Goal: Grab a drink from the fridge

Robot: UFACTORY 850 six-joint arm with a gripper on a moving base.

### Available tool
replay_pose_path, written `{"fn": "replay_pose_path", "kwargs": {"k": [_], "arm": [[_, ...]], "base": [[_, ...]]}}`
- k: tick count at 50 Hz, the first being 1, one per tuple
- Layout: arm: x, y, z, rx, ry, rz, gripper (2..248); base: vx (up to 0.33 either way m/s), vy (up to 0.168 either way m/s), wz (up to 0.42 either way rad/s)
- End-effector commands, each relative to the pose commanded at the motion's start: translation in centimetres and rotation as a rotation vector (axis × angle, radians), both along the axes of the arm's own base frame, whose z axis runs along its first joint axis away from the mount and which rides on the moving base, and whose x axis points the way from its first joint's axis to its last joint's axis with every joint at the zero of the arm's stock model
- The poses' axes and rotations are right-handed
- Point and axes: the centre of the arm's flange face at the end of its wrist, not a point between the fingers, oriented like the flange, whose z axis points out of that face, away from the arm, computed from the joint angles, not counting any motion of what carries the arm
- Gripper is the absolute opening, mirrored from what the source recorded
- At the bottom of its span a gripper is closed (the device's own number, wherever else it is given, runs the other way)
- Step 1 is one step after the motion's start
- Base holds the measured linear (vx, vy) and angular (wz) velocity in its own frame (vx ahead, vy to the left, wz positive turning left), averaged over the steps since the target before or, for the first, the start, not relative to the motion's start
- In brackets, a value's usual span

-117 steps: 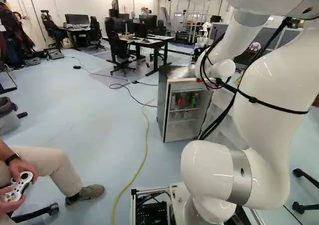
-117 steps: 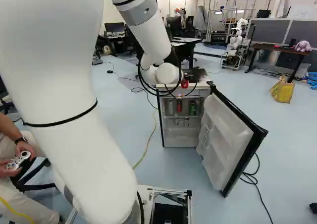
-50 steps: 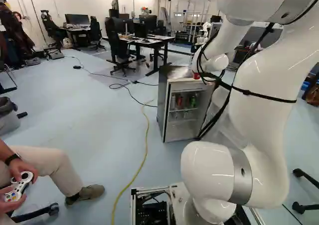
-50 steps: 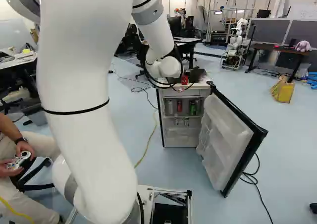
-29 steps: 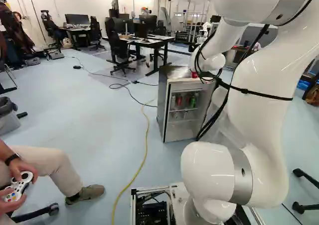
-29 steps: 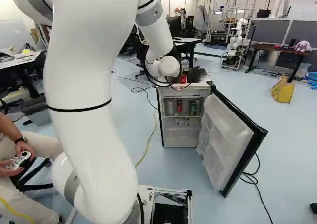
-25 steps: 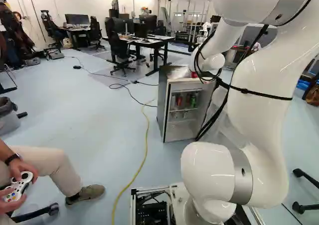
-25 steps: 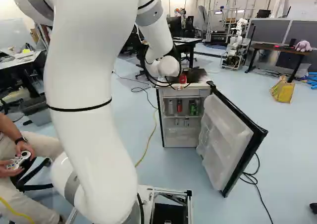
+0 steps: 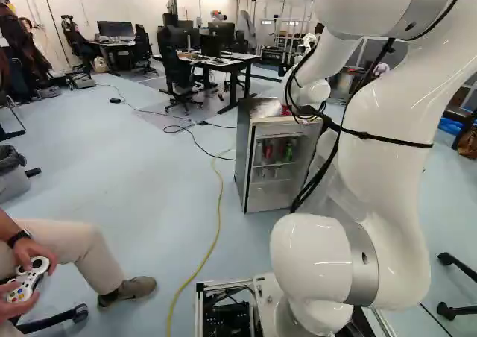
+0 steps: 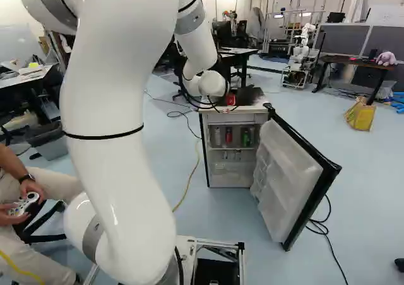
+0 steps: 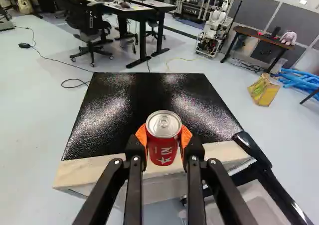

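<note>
In the wrist view my gripper (image 11: 164, 135) is shut on a red can (image 11: 163, 154), an orange pad against each side. The can stands upright in the grip, seen against the front edge of the fridge's black top (image 11: 149, 98); its height over that top cannot be told. White wrist parts hide the fingers in the base views, where the red can (image 10: 230, 100) shows beside them. The small fridge (image 9: 249, 154) has its door (image 10: 287, 181) wide open. Inside, a silver can (image 10: 217, 135), a red can (image 10: 228, 135) and a green can (image 10: 245, 137) stand on a shelf.
A seated person (image 9: 63, 247) holds a controller at the left of the left base view. Desks (image 9: 223, 60) and an office chair (image 9: 177, 72) stand beyond the fridge. Another robot (image 10: 303, 42) is farther back. A yellow cable (image 9: 218, 225) crosses the floor.
My arm has swung, its wrist drifting left in the left base view. The held red can has moved with it, slightly up and lately left in the right base view. The base has not moved.
</note>
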Motion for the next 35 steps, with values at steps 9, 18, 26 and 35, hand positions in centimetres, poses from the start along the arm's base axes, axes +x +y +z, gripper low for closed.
{"fn": "replay_pose_path", "kwargs": {"k": [9,18,26,35], "arm": [[0.5,0.5,0.0,0.012,-0.005,-0.005,86],[0.9,1.0,0.0,0.024,-0.010,-0.010,86],[1.4,1.4,0.0,0.034,-0.014,-0.013,86],[1.8,1.9,-0.1,0.043,-0.018,-0.015,86]], "base": [[0.000,0.000,0.000],[0.000,0.000,0.000],[0.000,0.000,0.000],[0.000,0.000,0.000]]}}
